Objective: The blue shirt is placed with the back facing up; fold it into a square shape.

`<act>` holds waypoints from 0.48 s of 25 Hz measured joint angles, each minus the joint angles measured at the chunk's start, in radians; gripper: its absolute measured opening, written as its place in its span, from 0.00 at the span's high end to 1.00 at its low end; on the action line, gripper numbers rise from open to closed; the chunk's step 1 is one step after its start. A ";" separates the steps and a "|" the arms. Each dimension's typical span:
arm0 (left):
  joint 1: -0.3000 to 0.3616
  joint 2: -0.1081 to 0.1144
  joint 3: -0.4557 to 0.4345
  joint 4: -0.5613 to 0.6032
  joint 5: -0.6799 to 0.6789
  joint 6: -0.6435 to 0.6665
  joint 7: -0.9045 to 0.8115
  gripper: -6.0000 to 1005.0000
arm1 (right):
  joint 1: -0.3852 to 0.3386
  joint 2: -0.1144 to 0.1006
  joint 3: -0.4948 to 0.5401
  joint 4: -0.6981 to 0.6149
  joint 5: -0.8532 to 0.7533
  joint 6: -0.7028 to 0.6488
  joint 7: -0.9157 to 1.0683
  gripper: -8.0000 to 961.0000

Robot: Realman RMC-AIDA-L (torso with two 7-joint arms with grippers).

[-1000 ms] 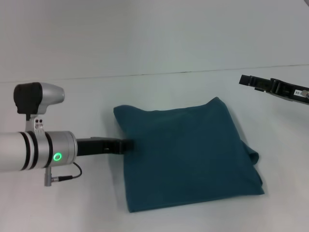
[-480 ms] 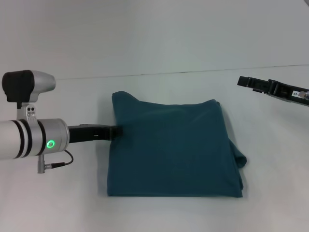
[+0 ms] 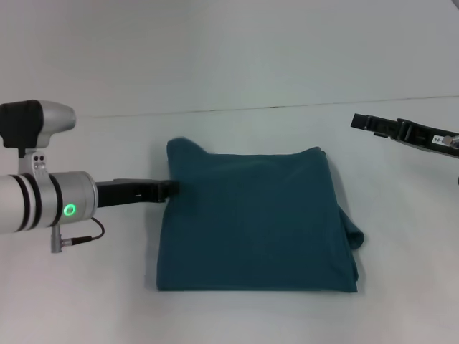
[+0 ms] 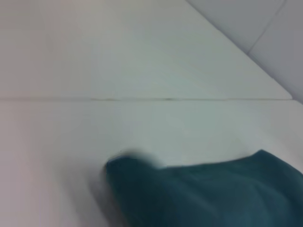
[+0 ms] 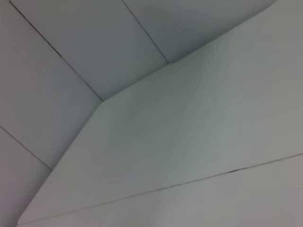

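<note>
The blue shirt [image 3: 258, 218] lies folded into a rough square in the middle of the white table [image 3: 237, 129], plain side up. A small bunched fold sticks out at its right edge. My left gripper [image 3: 173, 189] reaches in low from the left and is shut on the shirt's left edge near the far corner. The left wrist view shows that corner of the shirt [image 4: 208, 194] on the table. My right gripper [image 3: 361, 122] hovers off to the right, well apart from the shirt. The right wrist view shows only bare white surfaces.
A thin seam [image 3: 287, 107] runs across the table behind the shirt. Bare table surface surrounds the shirt on all sides. The left arm's silver wrist [image 3: 43, 204] with a green light sits at the left edge.
Over the last second the left gripper drew the shirt's left edge leftward, and the skewed shirt straightened into a squarer shape. Since half a second ago little has moved. The right arm stayed still.
</note>
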 joint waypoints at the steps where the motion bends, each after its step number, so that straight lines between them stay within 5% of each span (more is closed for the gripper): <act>1: 0.007 -0.001 -0.001 0.015 0.000 0.000 0.000 0.94 | 0.000 0.000 0.000 0.000 0.000 -0.001 -0.011 0.14; 5: 0.047 -0.002 -0.035 0.075 -0.003 0.012 -0.008 0.92 | -0.001 0.001 0.000 -0.001 0.000 -0.004 -0.025 0.14; 7: 0.081 -0.004 -0.087 0.127 -0.004 0.053 -0.013 0.71 | -0.004 0.001 0.004 -0.004 0.004 -0.022 -0.046 0.14; 12: 0.183 -0.036 -0.187 0.274 -0.047 0.301 0.043 0.61 | -0.017 -0.003 0.012 -0.008 0.049 -0.161 -0.143 0.11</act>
